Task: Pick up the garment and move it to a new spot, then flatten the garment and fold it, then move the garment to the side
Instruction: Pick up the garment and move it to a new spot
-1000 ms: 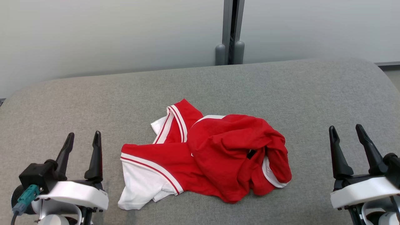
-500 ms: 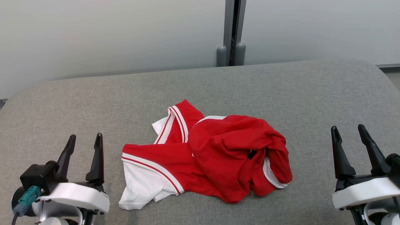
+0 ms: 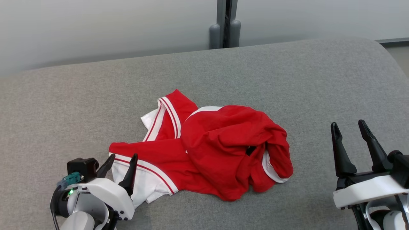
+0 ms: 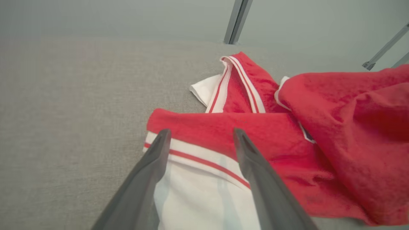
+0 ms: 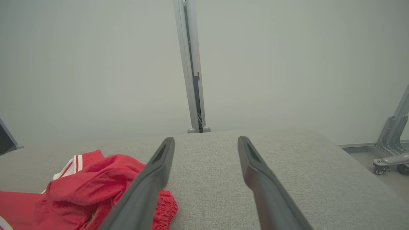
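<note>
red garment [image 3: 223, 150] crumpled; left end effector [image 3: 123, 156] wide over white sleeve [image 3: 147, 187] (no grip); right end effector [image 3: 347, 123] wide, apart.

The right gripper [image 5: 206, 139] stands with its jaws spread apart and nothing between them, above a grey fabric surface [image 5: 303, 166]. The garment [image 5: 86, 185] lies crumpled on this surface to the near left, red with white striped trim. A grey vertical post [image 5: 191, 64] stands at the far edge against a pale wall [image 5: 96, 64]. A wheeled metal frame [image 5: 391, 143] stands at the far right.
</note>
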`<state>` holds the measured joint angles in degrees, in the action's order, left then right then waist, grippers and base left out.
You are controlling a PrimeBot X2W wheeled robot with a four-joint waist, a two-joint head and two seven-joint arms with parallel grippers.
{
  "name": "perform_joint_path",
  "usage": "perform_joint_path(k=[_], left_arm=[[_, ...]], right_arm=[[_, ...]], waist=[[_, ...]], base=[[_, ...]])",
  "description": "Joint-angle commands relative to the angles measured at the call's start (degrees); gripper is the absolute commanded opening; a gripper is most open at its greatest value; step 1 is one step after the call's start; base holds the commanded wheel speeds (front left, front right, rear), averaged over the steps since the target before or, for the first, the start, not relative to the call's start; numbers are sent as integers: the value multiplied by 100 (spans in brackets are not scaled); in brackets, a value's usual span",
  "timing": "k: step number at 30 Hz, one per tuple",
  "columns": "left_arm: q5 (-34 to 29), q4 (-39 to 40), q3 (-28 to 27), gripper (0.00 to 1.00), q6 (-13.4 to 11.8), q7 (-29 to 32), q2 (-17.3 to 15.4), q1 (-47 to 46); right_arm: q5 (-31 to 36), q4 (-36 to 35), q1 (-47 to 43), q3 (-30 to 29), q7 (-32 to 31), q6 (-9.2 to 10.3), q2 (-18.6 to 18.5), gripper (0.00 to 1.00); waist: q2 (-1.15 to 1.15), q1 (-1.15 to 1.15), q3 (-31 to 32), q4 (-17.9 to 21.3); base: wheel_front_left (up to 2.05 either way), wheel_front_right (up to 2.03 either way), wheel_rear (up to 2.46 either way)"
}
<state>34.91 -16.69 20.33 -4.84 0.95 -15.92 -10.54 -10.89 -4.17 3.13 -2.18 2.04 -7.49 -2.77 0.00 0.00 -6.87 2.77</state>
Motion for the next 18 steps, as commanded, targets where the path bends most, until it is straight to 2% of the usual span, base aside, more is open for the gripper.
perform_joint_path(k=[1,7,10,11,12,13,14,18], left_arm=[[52,-166,-4,100,47,37,-14,-119],[308,-1130,-60,100,134,203,154,-366],[424,-1546,13,100,271,430,238,-450],[466,-1658,41,87,315,477,276,-463],[448,-1738,66,33,341,476,283,-486],[448,-1738,66,33,341,476,283,-486],[442,-1816,73,0,365,458,287,-522],[308,-1839,65,0,385,73,261,-765]], right_arm=[[-35,16,80,2,39,-1,-24,100],[-77,70,139,8,107,-1,-23,100],[-113,124,162,27,135,-1,-24,100],[-127,141,177,32,152,-1,-24,100],[-138,161,193,34,165,-1,-24,100],[-138,161,193,34,165,-1,-24,100],[-152,179,211,39,169,-1,-24,100],[-178,235,230,16,226,-1,-25,100]], waist=[[0,0,-103,98],[0,0,-272,232],[0,0,-314,271],[0,0,-321,281],[0,0,-324,288],[0,0,-324,288],[0,0,-328,293],[0,0,-315,295]], base=[[0,0,0],[0,0,0],[0,0,0],[0,0,0],[0,0,0],[0,0,0],[0,0,0],[0,0,0]])
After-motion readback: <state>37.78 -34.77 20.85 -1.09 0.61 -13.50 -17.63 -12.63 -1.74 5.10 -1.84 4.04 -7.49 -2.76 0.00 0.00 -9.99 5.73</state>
